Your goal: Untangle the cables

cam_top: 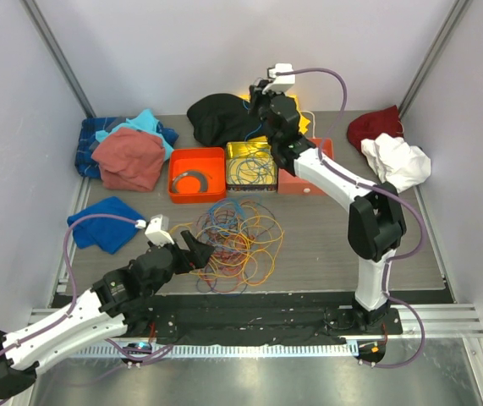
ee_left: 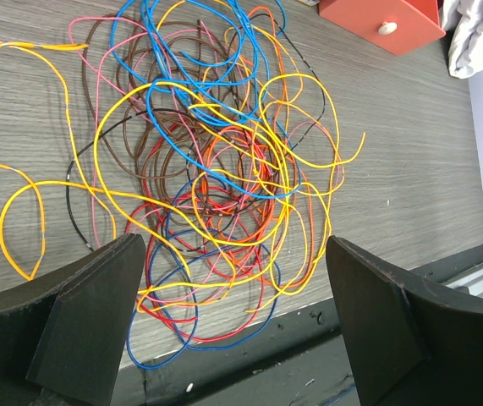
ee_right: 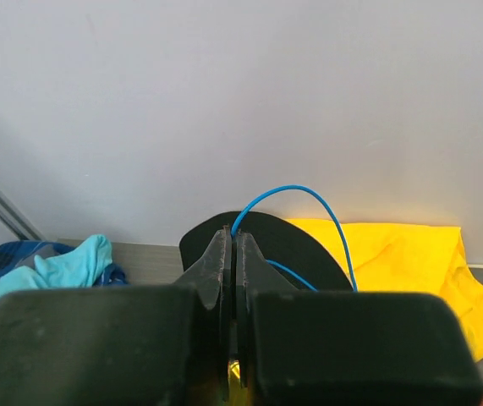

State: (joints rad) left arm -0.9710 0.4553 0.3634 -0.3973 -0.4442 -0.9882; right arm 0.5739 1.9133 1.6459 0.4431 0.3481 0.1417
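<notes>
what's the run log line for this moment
left gripper open over cable tangle | right gripper shut on blue cable

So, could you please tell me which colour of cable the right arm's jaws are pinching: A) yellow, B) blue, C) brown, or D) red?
B: in the right wrist view, the right gripper has its jaws shut on a blue cable that arcs up out of them.

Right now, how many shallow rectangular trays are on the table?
3, in a row mid-table: an orange tray holding a grey coiled ring, a yellow tray holding thin coloured cables, and an orange-red tray partly under the right arm. Cloth piles may hide others.
</notes>
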